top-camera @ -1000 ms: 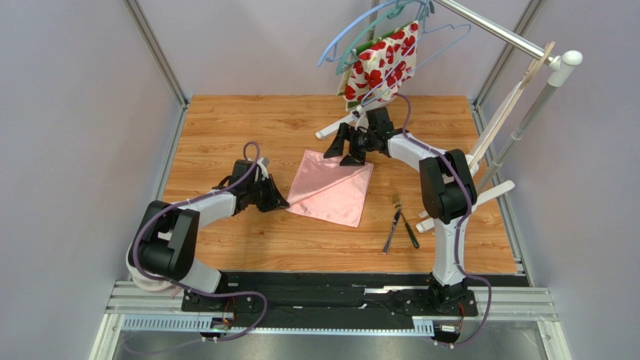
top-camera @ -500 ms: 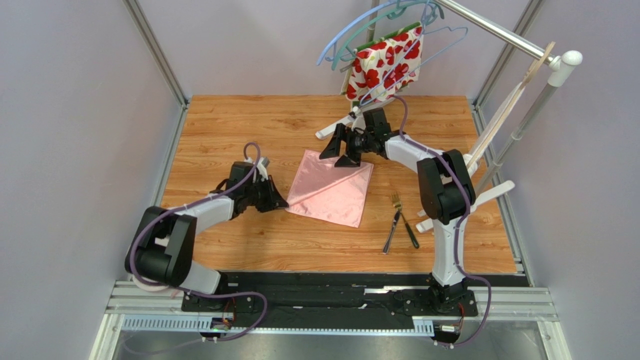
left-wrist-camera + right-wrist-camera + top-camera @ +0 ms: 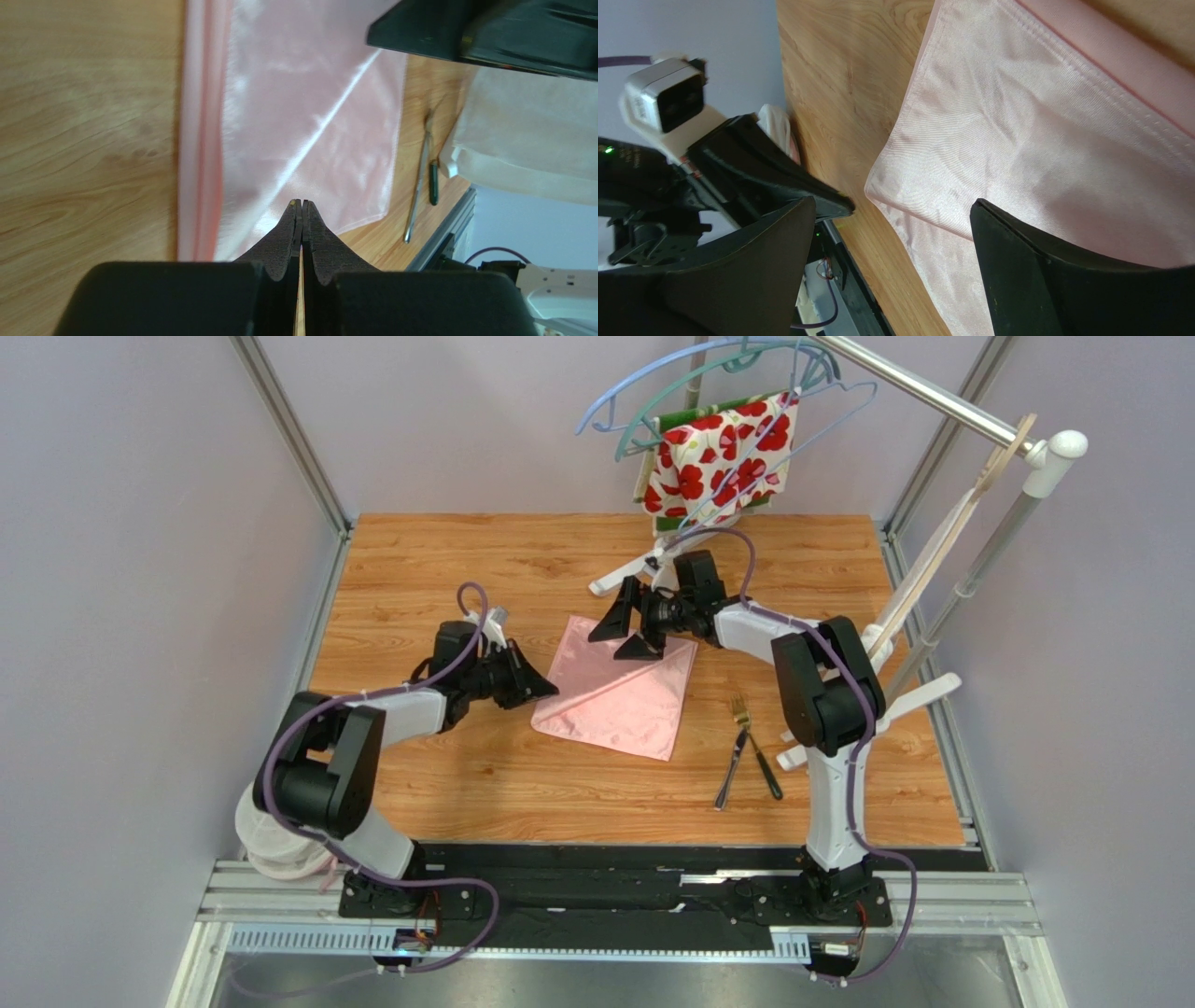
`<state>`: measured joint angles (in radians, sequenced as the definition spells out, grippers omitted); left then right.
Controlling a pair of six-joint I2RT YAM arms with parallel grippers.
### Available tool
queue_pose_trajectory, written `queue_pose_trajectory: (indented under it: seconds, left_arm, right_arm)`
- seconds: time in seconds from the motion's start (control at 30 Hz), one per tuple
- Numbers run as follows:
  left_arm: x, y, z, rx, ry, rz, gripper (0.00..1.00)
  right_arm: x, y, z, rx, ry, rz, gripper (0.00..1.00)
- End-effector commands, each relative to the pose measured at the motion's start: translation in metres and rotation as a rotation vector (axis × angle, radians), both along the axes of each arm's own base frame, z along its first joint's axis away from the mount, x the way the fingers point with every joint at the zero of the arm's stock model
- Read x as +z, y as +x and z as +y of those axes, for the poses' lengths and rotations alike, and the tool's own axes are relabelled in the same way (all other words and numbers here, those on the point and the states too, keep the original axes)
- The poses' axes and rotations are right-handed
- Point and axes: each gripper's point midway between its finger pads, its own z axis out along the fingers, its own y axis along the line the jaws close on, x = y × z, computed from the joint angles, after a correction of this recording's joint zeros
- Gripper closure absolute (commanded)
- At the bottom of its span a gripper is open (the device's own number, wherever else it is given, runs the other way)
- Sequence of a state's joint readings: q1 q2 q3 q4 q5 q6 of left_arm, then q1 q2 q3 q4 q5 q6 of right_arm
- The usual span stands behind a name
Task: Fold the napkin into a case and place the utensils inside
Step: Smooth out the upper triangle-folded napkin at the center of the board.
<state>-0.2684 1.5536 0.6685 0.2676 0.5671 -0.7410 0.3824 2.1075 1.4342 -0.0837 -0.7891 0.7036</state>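
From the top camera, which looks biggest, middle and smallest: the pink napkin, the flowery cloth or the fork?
1. Pink napkin.
2. Flowery cloth, close behind; it hangs nearer the camera, so that's unsure.
3. Fork, by far smallest.

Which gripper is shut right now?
The left gripper, jaws pressed together at the edge of the light-pink shiny napkin; the right gripper is wide open.

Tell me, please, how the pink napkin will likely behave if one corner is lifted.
The napkin probably droops limply: it lies flat with a soft diagonal crease. Its sheen suggests slippery fabric that may slide from a pinch. It looks thin, so likely very light.
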Motion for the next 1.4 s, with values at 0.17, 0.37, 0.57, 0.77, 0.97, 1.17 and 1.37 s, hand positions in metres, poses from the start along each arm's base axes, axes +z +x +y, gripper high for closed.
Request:
queue_pose_trajectory:
  seconds: [0.17,0.37,0.57,0.77,0.97,1.17,1.37]
  left_arm:
    - [-0.049,-0.005,0.019,0.129,0.033,0.119,0.97]
    - [-0.086,-0.020,0.034,0.199,0.138,0.304,1.00]
    - [-0.107,-0.033,0.041,0.225,0.177,0.377,1.00]
    - [-0.111,-0.041,0.047,0.244,0.190,0.372,1.00]
    - [-0.110,-0.044,0.050,0.220,0.204,0.350,1.00]
    - [-0.053,-0.028,0.031,0.080,0.184,0.154,0.97]
    - [0.025,-0.005,-0.001,0.004,0.086,-0.034,0.86]
  right_arm:
    - [-0.004,-0.015,0.016,0.029,0.152,-0.013,0.09]
    - [-0.024,-0.010,0.000,0.001,0.171,0.007,0.09]
    - [-0.037,0.000,-0.029,-0.040,0.162,-0.011,0.09]
    - [-0.052,0.013,-0.066,-0.099,0.163,-0.017,0.09]
    - [-0.054,0.030,-0.095,-0.149,0.169,-0.041,0.09]
    - [-0.023,0.034,-0.096,-0.139,0.107,-0.098,0.08]
    - [0.020,0.025,-0.080,-0.155,0.039,-0.146,0.08]
